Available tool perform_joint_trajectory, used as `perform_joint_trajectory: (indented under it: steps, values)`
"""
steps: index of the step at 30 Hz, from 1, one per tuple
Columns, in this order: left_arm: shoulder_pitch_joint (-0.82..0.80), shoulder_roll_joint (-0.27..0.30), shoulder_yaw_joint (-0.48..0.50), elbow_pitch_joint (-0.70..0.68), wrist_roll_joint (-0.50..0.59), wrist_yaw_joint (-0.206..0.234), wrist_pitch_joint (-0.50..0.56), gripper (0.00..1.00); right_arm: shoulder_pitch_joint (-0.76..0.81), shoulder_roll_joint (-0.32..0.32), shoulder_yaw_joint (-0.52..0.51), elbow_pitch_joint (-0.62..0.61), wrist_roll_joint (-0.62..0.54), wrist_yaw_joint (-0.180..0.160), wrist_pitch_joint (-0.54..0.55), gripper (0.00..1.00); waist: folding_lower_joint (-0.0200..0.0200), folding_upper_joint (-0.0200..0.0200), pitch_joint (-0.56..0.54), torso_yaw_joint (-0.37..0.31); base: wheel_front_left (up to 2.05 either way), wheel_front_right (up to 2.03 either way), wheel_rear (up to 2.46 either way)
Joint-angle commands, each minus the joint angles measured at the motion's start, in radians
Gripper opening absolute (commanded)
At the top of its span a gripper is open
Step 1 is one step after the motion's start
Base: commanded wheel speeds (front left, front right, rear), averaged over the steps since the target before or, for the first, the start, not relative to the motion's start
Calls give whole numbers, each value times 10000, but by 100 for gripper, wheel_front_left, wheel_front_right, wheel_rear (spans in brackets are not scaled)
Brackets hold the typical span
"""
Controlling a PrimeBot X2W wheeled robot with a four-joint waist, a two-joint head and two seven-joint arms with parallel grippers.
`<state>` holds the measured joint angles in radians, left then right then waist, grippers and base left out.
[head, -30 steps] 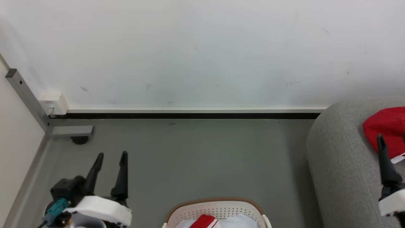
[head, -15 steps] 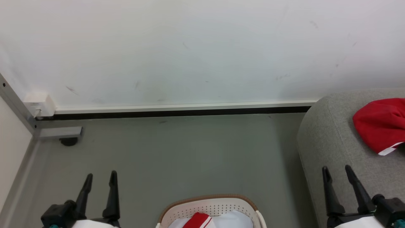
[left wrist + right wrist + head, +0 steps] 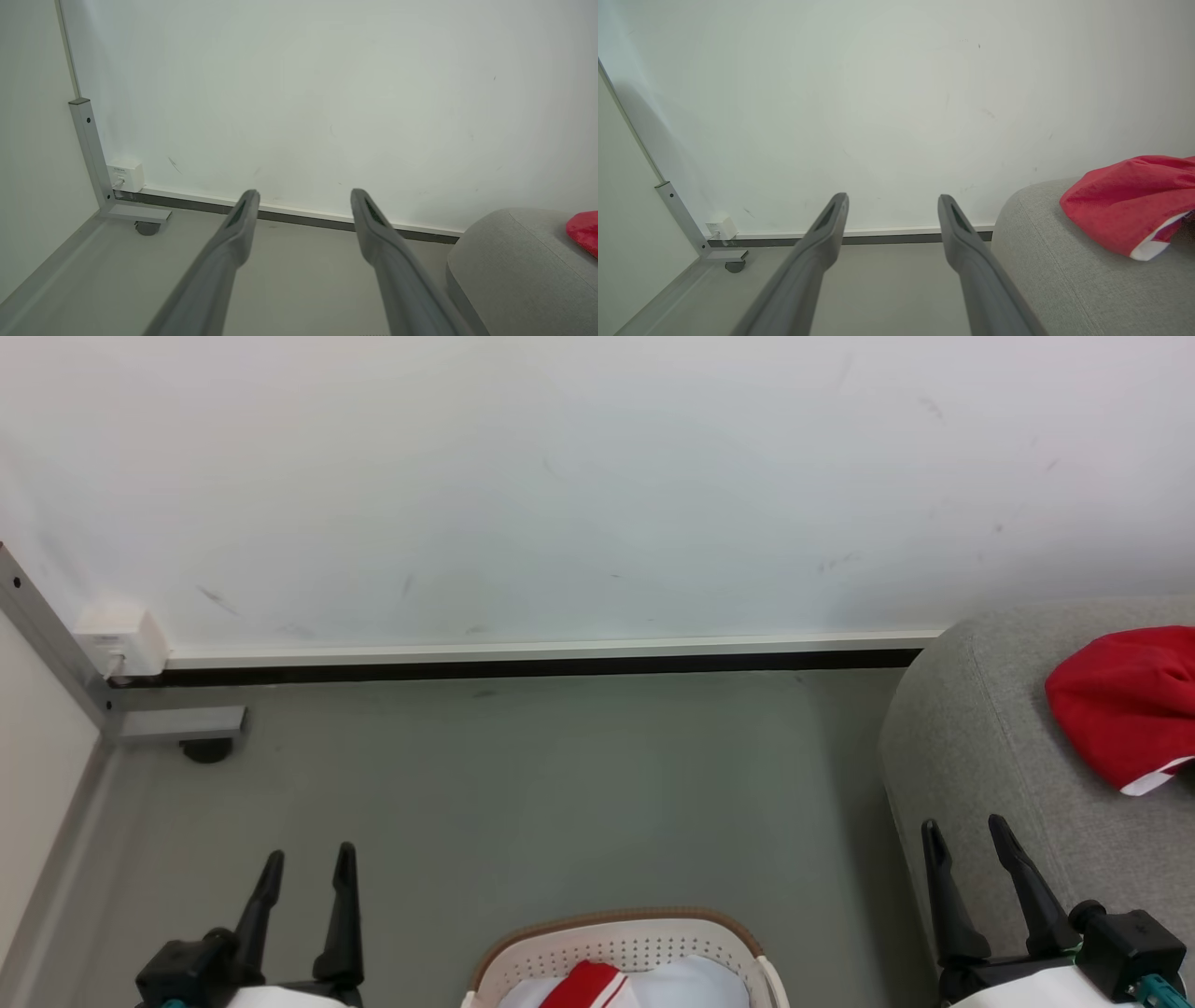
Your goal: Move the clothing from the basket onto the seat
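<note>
The cream basket [image 3: 616, 947] with a brown rim sits at the bottom centre of the head view, holding red-and-white clothing [image 3: 588, 987] and a white piece [image 3: 695, 985]. A red garment [image 3: 1125, 705] with white trim lies on the grey seat [image 3: 971, 747] at the right, also seen in the right wrist view as red cloth [image 3: 1129, 205] on the seat [image 3: 1064, 270]. My left gripper [image 3: 308, 863] stands open at the lower left over bare floor. My right gripper [image 3: 964, 835] stands open at the lower right, over the seat's near corner. Both hold nothing.
A white wall with a dark skirting strip [image 3: 523, 667] runs behind the grey floor [image 3: 560, 784]. At the left, a grey metal post with a foot and castor [image 3: 201, 733] and a small white socket box [image 3: 121, 639] stand against the wall.
The right arm has drawn back from the red garment on the seat to the lower right, and both grippers now sit low. The camera has shifted slightly.
</note>
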<state>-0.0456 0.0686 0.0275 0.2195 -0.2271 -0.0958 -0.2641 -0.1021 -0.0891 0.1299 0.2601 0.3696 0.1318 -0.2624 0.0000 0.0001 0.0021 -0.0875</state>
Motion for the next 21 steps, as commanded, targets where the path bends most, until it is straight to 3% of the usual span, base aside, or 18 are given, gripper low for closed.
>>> perform_joint_trajectory:
  steps: [1, 21]
  values:
    - [-90, -20, 65, 36, 152, -46, -4, 100, -47, 15, -17, -40, -52, -22, -31, 100, 0, -1, 3, 11, 0, 0, 0]
    - [-189, -155, 273, 198, 275, -279, -4, 100, -80, 31, 100, -15, -17, -22, -33, 100, 0, -1, 75, 14, 0, 0, 0]
